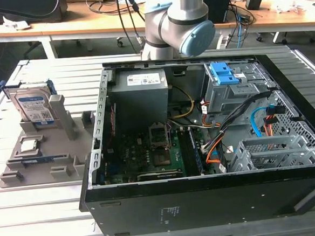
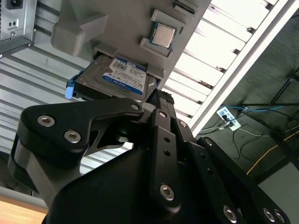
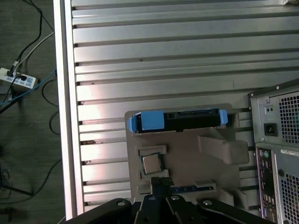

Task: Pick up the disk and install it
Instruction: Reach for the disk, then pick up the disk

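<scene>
Wrist cameras on my feed look down past the hand (image 3: 161, 181) onto the slatted metal counter (image 3: 163, 46). From that I read the arm as carrying its tool pointed downward over the grey holder (image 3: 187, 151), which lies beside the open computer case (image 1: 207, 203). In the exterior view the arm (image 1: 179, 27) shows as a bulky grey joint with a blue cap, standing behind the case's far wall. The disk (image 1: 35, 107) stands on edge in a slot of the holder, off to the exterior view's left of the case, with its white-and-blue label facing that camera. In the first wrist view I look onto its upper edge, with the blue rail running along it. The hand hangs above the holder and apart from the disk. In the first wrist view its tip lines up just beside the small square processor chip (image 3: 151, 164), which is seated flat in a pocket of the holder. From what both wrist views give me, the hand is clenched on nothing, its black links drawn in to one narrow tip. The disk sits untouched in its slot, outside the case.
</scene>
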